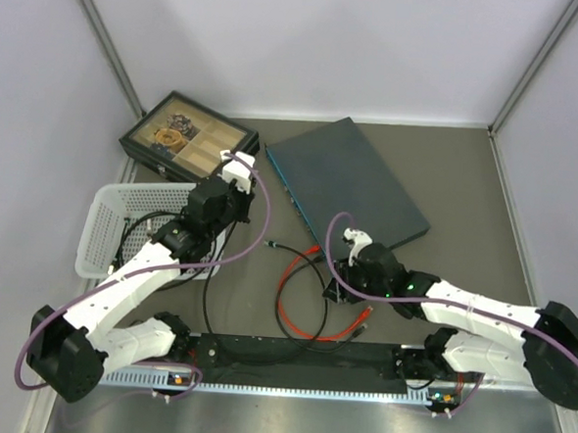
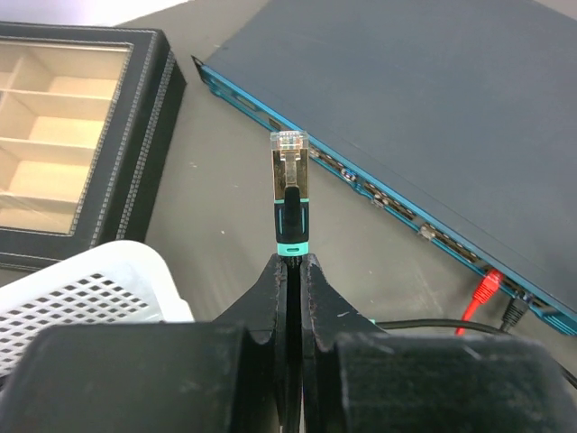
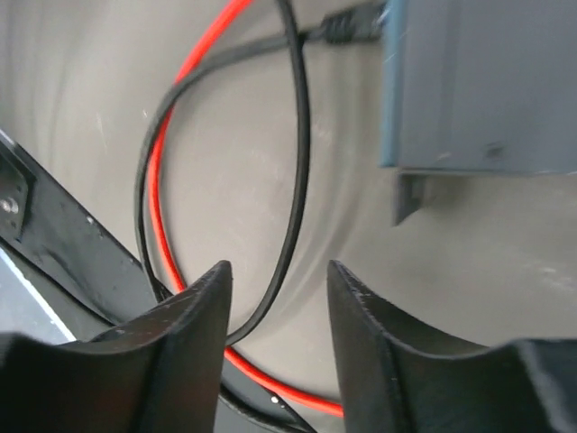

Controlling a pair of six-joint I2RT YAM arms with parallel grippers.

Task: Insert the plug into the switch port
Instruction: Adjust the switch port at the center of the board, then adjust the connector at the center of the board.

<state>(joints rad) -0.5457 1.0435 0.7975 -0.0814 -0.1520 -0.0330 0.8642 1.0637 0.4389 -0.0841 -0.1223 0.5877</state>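
The plug (image 2: 289,176) sticks straight out from the tips of my left gripper (image 2: 290,263), which is clenched on the cable just behind its teal-ringed boot. I judge this is the carry-and-align step. The plug hangs near the teal port edge (image 2: 379,194) of the switch (image 2: 433,99) but apart from it, not squared to any socket. Next I must turn its clear tip toward a free socket, line it up and press in. A red cable (image 2: 482,293) and a black cable (image 2: 514,311) already sit further along that edge. My right gripper (image 3: 275,284) has its jaws apart astride the black cable, grasping nothing.
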